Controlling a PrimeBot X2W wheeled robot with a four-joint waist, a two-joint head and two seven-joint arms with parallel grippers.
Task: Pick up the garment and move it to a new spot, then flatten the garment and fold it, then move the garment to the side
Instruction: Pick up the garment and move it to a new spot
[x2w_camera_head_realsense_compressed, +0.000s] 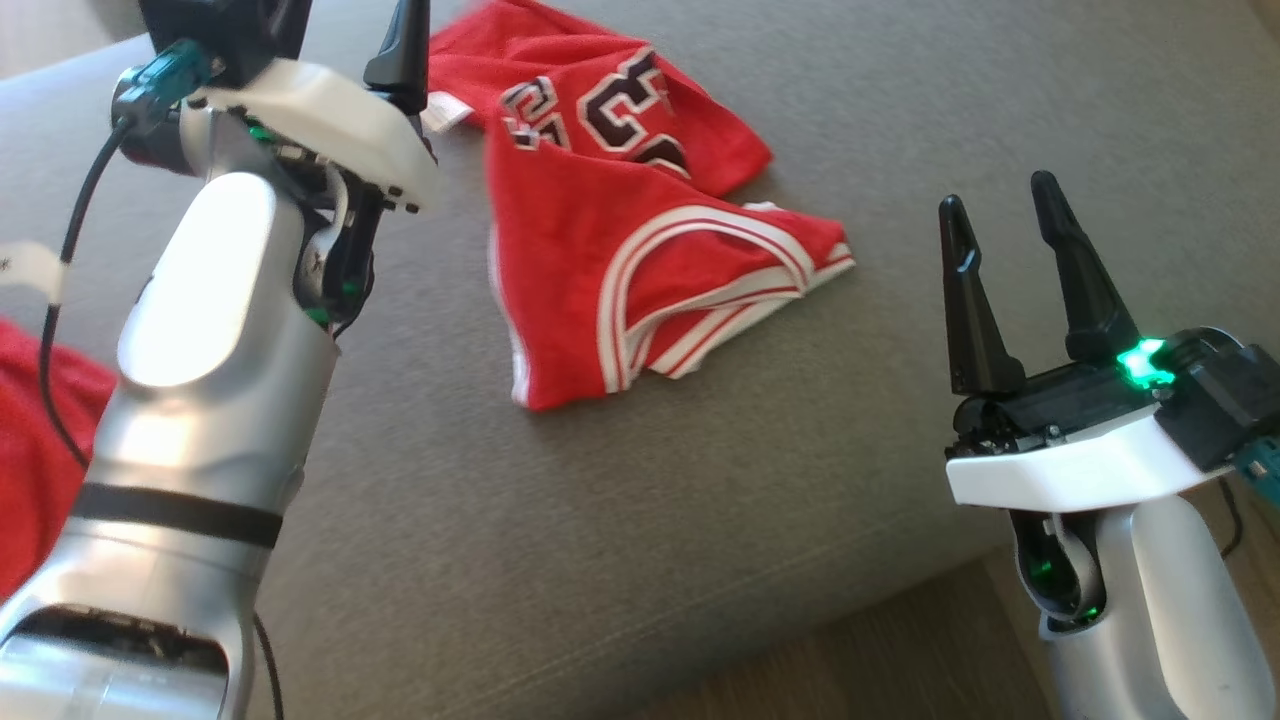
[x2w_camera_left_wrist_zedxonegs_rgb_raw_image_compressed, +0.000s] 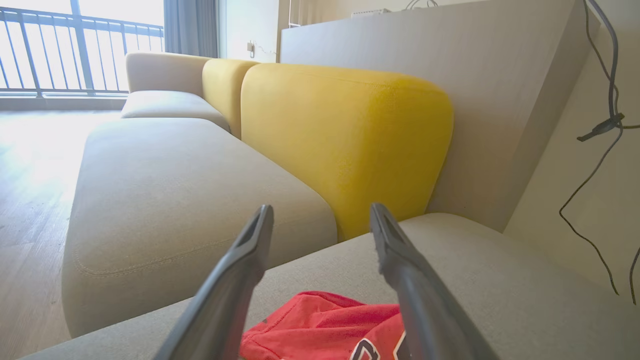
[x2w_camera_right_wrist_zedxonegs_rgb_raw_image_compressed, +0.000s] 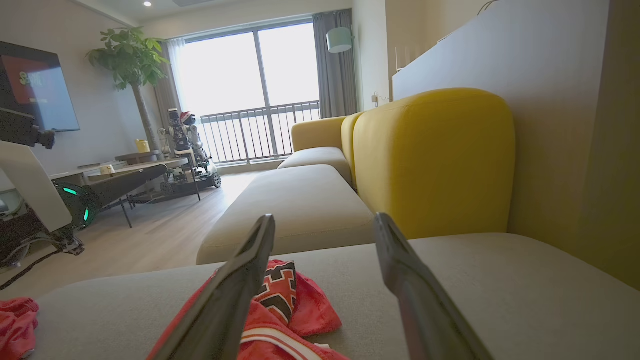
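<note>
Head view: my left arm rises up the left side of the frame, wrist bent over. The left claw (x2w_camera_head_realsense_compressed: 320, 40) sits at the top edge, just left of the red jersey (x2w_camera_head_realsense_compressed: 620, 250), and isn't gripping it. The jersey lies crumpled at upper centre on the grey sofa seat (x2w_camera_head_realsense_compressed: 700, 550), white-striped trim toward me. My right claw (x2w_camera_head_realsense_compressed: 995, 195) stands at the right, fingers spread and pointing up, well apart from the jersey. Another red cloth (x2w_camera_head_realsense_compressed: 30, 470) peeks in at the left edge.

Left wrist view: the left claw (x2w_camera_left_wrist_zedxonegs_rgb_raw_image_compressed: 321, 210) is wide open with nothing between the fingers. The jersey (x2w_camera_left_wrist_zedxonegs_rgb_raw_image_compressed: 325, 325) sits low at bottom centre, under and between them. Ahead is a yellow backrest (x2w_camera_left_wrist_zedxonegs_rgb_raw_image_compressed: 345, 145), and a dark cable (x2w_camera_left_wrist_zedxonegs_rgb_raw_image_compressed: 600, 125) hangs at the right.

Right wrist view: the right claw (x2w_camera_right_wrist_zedxonegs_rgb_raw_image_compressed: 324, 220) is open and empty too. The jersey (x2w_camera_right_wrist_zedxonegs_rgb_raw_image_compressed: 300, 305) is at the bottom, partly hidden behind the left-hand finger. The other red cloth (x2w_camera_right_wrist_zedxonegs_rgb_raw_image_compressed: 15, 320) sits at the bottom left corner, with a plant (x2w_camera_right_wrist_zedxonegs_rgb_raw_image_compressed: 127, 60) at upper left.
</note>
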